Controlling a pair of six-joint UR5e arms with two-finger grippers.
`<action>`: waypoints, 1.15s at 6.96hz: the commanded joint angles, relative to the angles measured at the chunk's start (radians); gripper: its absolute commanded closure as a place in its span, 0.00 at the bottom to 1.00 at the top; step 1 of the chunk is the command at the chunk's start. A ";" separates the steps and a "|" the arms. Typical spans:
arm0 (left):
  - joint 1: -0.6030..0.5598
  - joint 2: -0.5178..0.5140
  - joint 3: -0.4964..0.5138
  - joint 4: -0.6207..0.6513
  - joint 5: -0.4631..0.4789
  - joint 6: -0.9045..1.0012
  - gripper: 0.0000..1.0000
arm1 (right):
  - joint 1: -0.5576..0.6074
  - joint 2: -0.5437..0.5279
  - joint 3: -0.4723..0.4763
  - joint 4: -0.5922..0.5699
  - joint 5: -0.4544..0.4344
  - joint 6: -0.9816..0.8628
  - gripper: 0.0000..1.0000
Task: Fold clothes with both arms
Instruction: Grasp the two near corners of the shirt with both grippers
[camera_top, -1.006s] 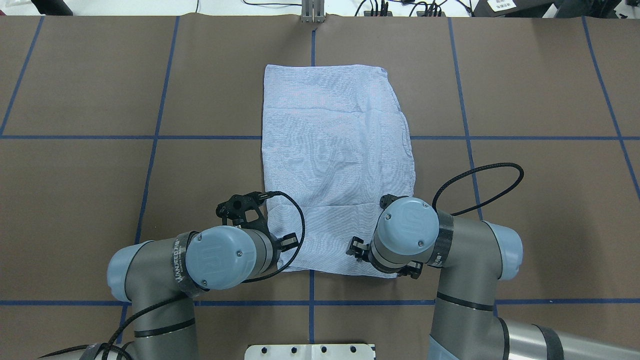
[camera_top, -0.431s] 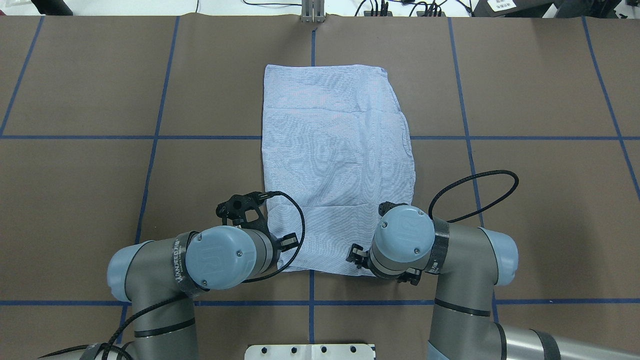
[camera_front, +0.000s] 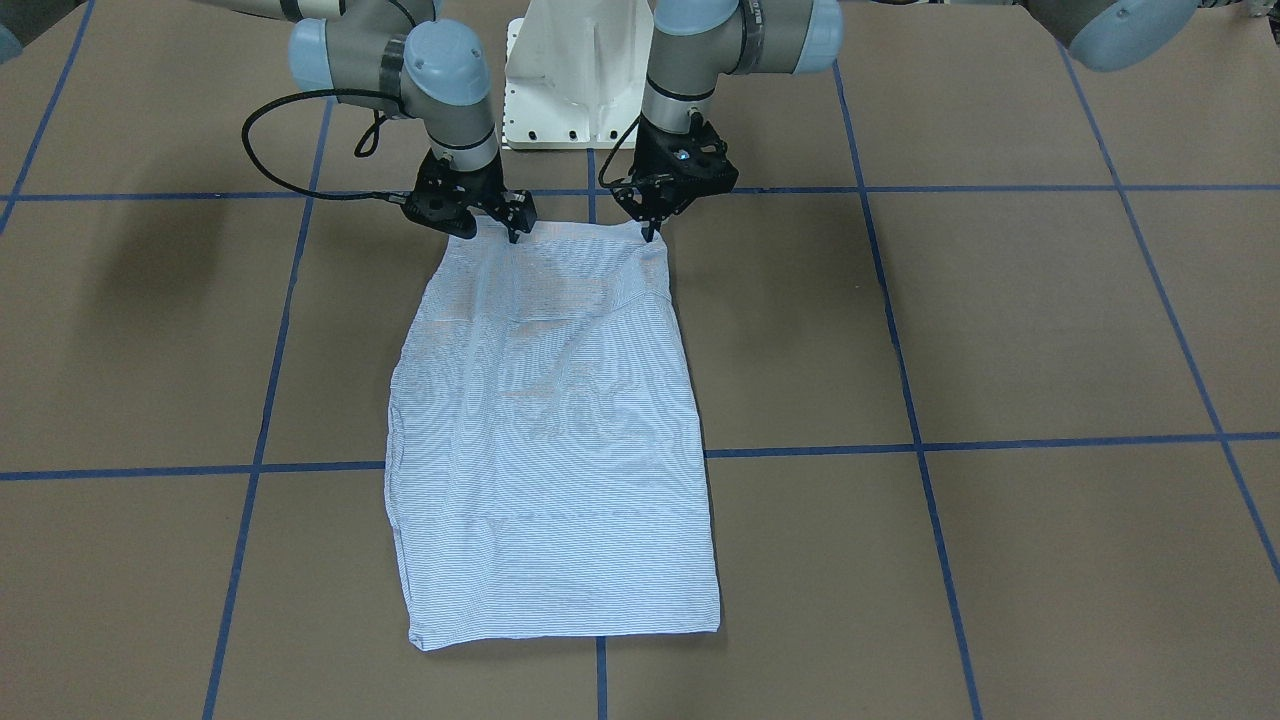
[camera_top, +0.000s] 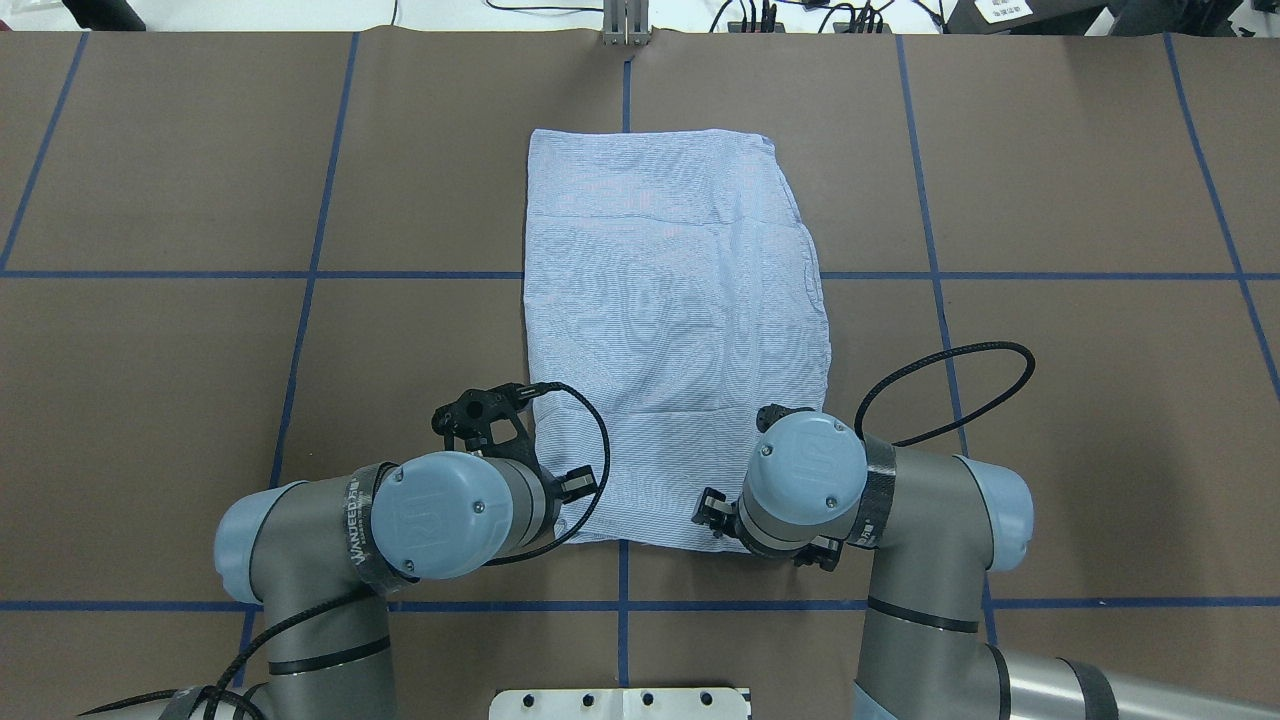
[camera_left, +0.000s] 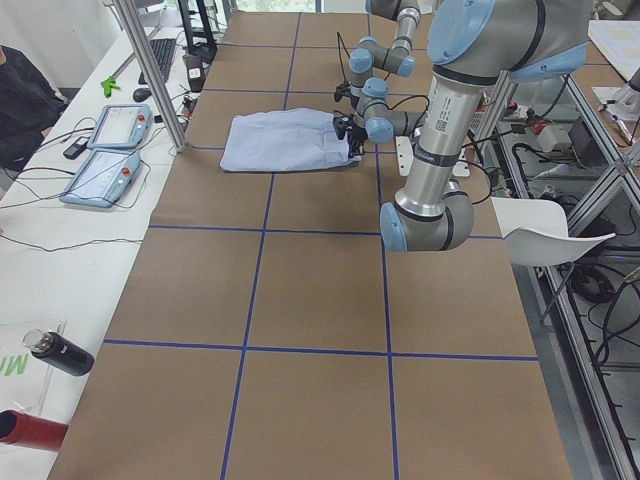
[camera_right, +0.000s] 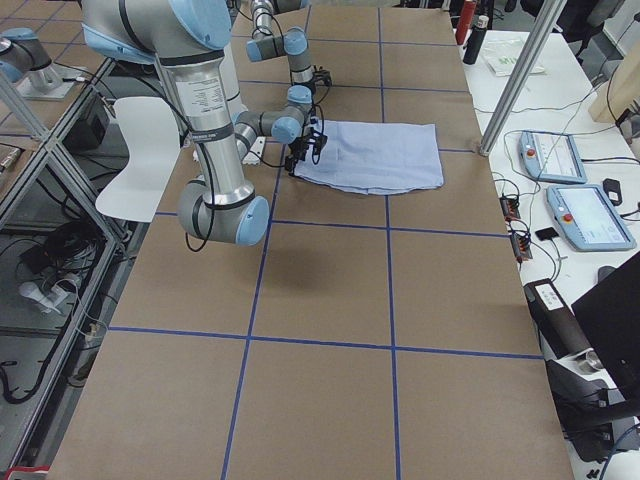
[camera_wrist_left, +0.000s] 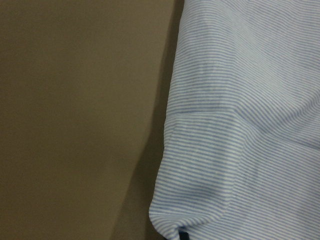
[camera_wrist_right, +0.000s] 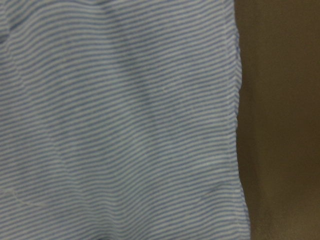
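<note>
I see the light blue-and-white finely striped shirt (camera_top: 675, 330) folded into a long, narrow rectangle, flat on the brown table with blue tape lines (camera_top: 1050, 450). It sits mid-table, its length running away from the robot. A seam crosses it near the far end, and soft wrinkles run down its right side. The edge nearest the robot lies under both wrists.

My left gripper (camera_front: 649, 236) has its fingers drawn together to a point on the near left corner, nipping the cloth. My right gripper (camera_front: 491, 232) stands spread, its tips down at the near right corner, holding nothing.

Against a second ago, the grey right arm (camera_top: 930, 530) has drawn slightly inward and back toward the base. The grey left arm (camera_top: 300, 560) and the shirt are unchanged.
</note>
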 joint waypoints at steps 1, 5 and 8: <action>-0.001 0.000 0.000 0.001 0.001 0.000 1.00 | 0.002 0.001 0.001 0.000 0.002 0.005 0.35; -0.006 0.003 0.000 0.000 0.001 0.002 1.00 | 0.057 0.005 0.012 0.002 0.078 0.003 0.99; -0.006 0.003 0.000 0.000 0.001 0.000 1.00 | 0.064 0.010 0.018 0.003 0.069 0.095 1.00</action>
